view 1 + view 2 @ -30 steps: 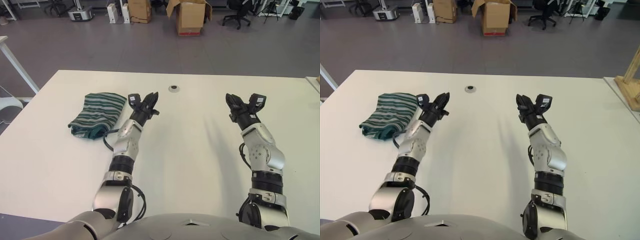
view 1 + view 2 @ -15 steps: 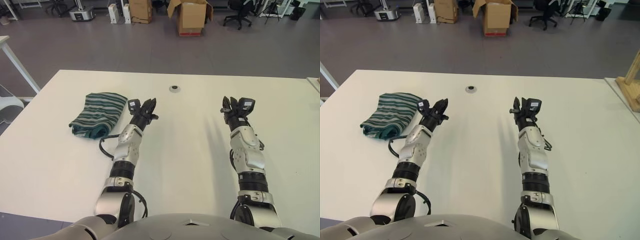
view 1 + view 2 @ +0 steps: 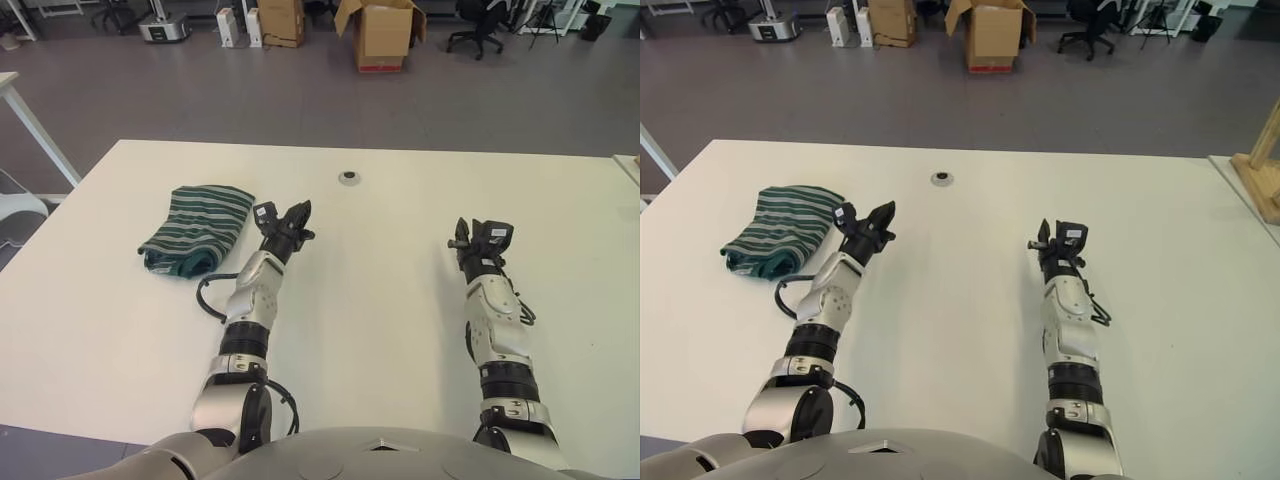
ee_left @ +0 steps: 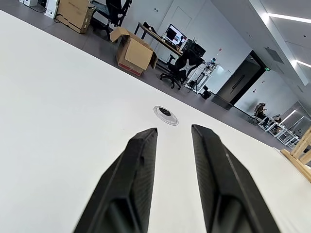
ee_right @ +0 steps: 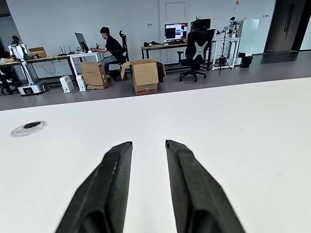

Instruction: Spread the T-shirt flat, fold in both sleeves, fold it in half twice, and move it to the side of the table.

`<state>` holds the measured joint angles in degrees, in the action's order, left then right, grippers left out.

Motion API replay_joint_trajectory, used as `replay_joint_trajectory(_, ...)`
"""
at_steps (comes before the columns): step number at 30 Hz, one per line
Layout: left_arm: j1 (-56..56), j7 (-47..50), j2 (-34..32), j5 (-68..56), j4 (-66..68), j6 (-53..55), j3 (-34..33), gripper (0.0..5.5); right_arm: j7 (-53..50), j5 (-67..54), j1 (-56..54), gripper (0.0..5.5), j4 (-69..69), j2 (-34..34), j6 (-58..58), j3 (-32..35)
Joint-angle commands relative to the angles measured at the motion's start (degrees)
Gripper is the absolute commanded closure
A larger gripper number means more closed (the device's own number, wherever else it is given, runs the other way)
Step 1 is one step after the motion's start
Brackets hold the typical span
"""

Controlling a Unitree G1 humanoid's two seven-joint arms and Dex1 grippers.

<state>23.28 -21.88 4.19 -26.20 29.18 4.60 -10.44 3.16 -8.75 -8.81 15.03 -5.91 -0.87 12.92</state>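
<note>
Right claw (image 3: pixel 462 232) pulled back, jaws apart; left claw (image 3: pixel 298 210) likewise apart, T-shirt (image 3: pixel 197 228) near its left

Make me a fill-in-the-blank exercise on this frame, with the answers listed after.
The folded green-and-white striped T-shirt lies on the white table, on the robot's ____ side.
The fingers of the left gripper are ____, with only bare table between them.
The right gripper holds ____.
Missing words: left; open; nothing.
</note>
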Motion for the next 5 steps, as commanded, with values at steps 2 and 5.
replay_joint_trajectory(2,-1.8,0.3,0.2,0.2,-0.9,-2.4,-1.2,4.21,0.5,0.5,0.5,4.23,0.9,-0.4,-0.1,-0.7)
replay_joint_trajectory(5,-2.8,-0.1,0.4,0.5,-0.5,-3.4,-1.2,4.21,0.7,0.3,-0.4,4.23,1.9,-0.9,-0.5,-0.7)
